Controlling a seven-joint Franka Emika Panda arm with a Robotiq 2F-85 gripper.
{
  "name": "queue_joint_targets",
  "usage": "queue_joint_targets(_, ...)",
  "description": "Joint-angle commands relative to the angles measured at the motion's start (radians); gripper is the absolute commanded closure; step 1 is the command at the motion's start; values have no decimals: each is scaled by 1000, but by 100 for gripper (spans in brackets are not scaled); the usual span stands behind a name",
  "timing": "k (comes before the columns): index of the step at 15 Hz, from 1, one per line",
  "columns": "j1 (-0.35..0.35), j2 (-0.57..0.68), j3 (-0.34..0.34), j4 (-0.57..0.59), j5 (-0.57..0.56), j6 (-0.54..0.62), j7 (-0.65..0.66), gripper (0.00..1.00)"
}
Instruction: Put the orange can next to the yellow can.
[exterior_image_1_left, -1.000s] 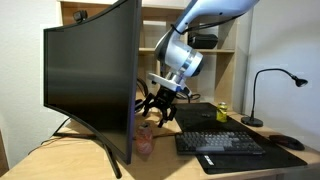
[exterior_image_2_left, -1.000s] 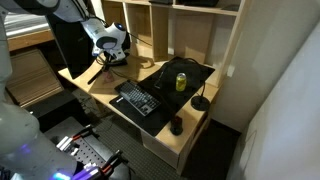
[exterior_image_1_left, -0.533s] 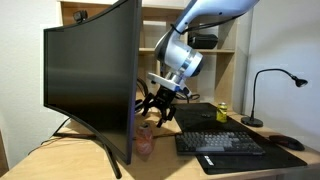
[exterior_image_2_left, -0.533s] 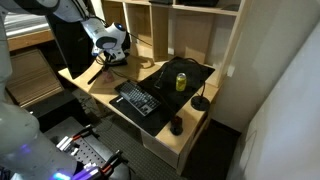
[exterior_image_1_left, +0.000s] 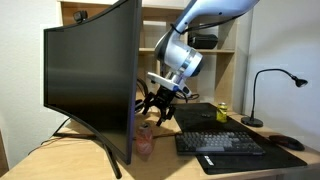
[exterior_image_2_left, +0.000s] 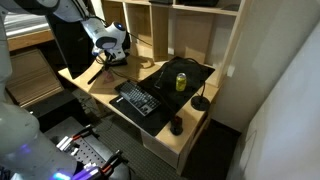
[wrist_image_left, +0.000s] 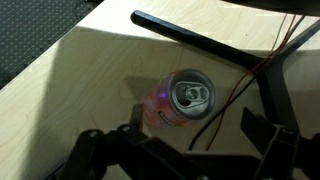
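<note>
The orange can stands upright on the wooden desk beside the monitor's stand. In the wrist view it shows from above, with a salmon body and a metal top. My gripper hangs above it, open and empty, and does not touch it. In the wrist view its fingers spread to either side, just below the can. The yellow can stands on the black desk mat behind the keyboard, far from the orange can; it also shows in an exterior view. There my gripper hangs above the orange can.
A large curved monitor stands close by the gripper; its black stand leg and cables lie near the can. A black keyboard is on the mat; a desk lamp and a mouse are beside it. Shelves rise behind.
</note>
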Motion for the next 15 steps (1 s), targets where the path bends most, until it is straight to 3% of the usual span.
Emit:
queue_joint_targets(1, -7, 3, 15, 0, 26, 53, -18, 0)
queue_joint_targets(4, -3, 1, 12, -2, 16, 63, -7, 0)
queue_joint_targets(5, -9, 5, 23, 1, 41, 92, -33, 0)
queue_joint_targets(6, -11, 12, 37, 7, 89, 199, -87, 0)
queue_joint_targets(7, -8, -105, 46, -63, 116, 212, -66, 0)
queue_joint_targets(8, 0, -125, 45, -77, 122, 244, -70, 0)
queue_joint_targets(10, 6, -177, 30, -99, 65, 161, -10, 0)
queue_joint_targets(11, 3, -92, 35, -24, 73, 187, -28, 0)
queue_joint_targets(14, 2, -159, 38, -66, 69, 172, -13, 0)
queue_joint_targets(15, 12, -118, 17, -53, 15, 148, 40, 0)
